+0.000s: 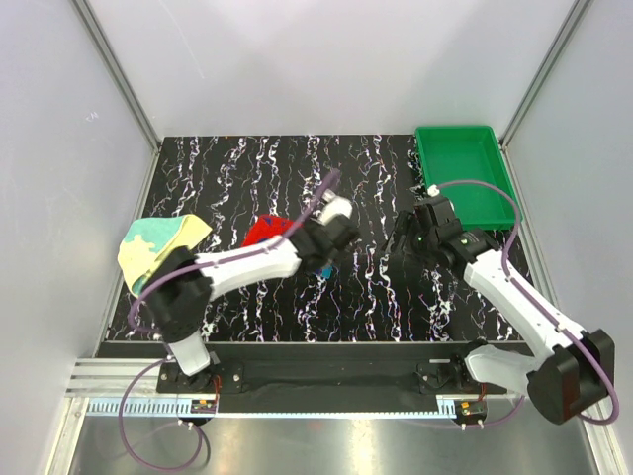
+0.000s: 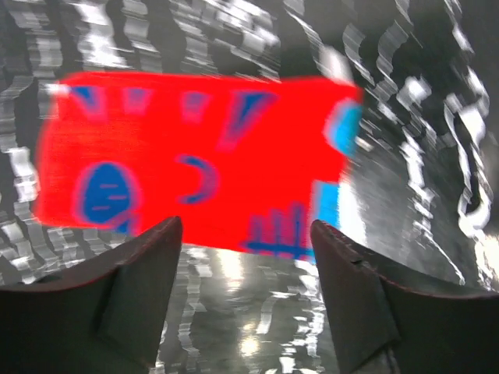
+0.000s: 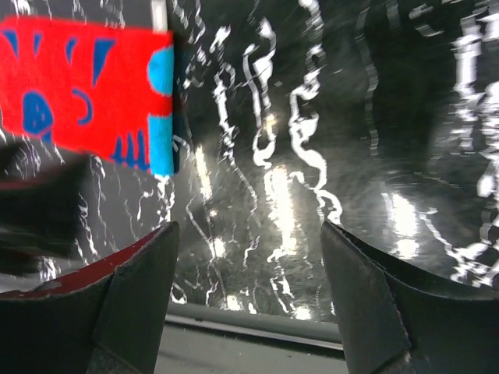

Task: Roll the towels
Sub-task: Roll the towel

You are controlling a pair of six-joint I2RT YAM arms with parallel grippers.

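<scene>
Red towel (image 2: 195, 156) — blue blotches; tray (image 1: 461, 163) — green.

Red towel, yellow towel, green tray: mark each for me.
red towel (image 2: 195, 156): left wrist view, middle of its top face.
yellow towel (image 1: 148, 247): top external view, its middle.
green tray (image 1: 463, 163): top external view, bare floor.

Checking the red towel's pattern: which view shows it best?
Left wrist: the red towel sits large, nearly whole though blurred. Right wrist shows it cropped in a corner. From the top, the left arm hides part of it.
</scene>
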